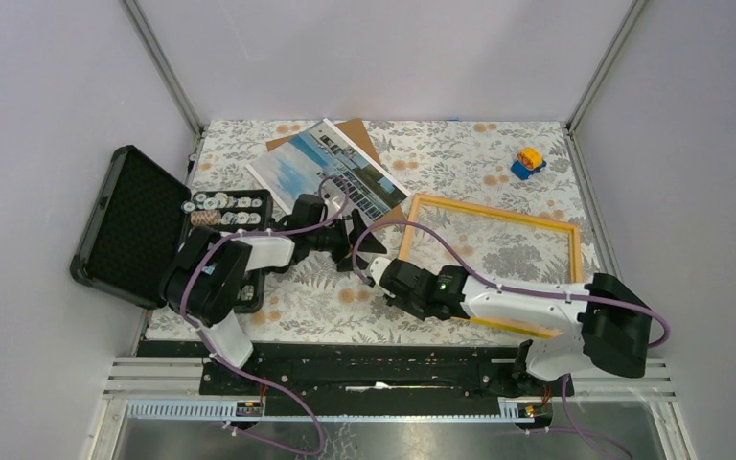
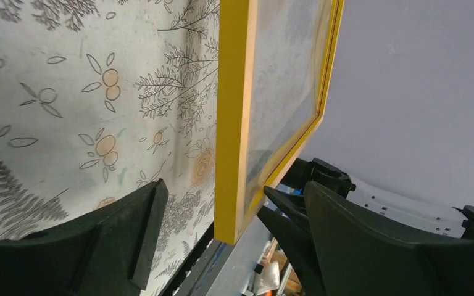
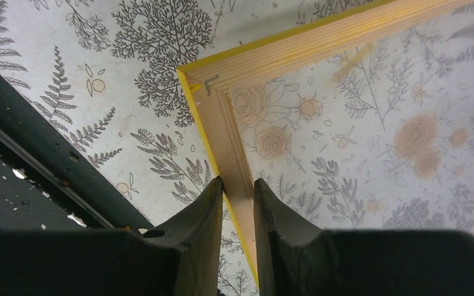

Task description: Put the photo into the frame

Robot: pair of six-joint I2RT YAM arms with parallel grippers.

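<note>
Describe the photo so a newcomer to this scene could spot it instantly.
On the flower-patterned table, look toward the far edge, left of the yellow frame. The photo lies askew on a brown board; only it shows blue sky and a building.

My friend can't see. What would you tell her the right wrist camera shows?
The right gripper pinches one wooden side of the frame near its corner, between two black fingers. The frame is held tilted above a flowery tablecloth, and the flowers show through its clear pane.
</note>
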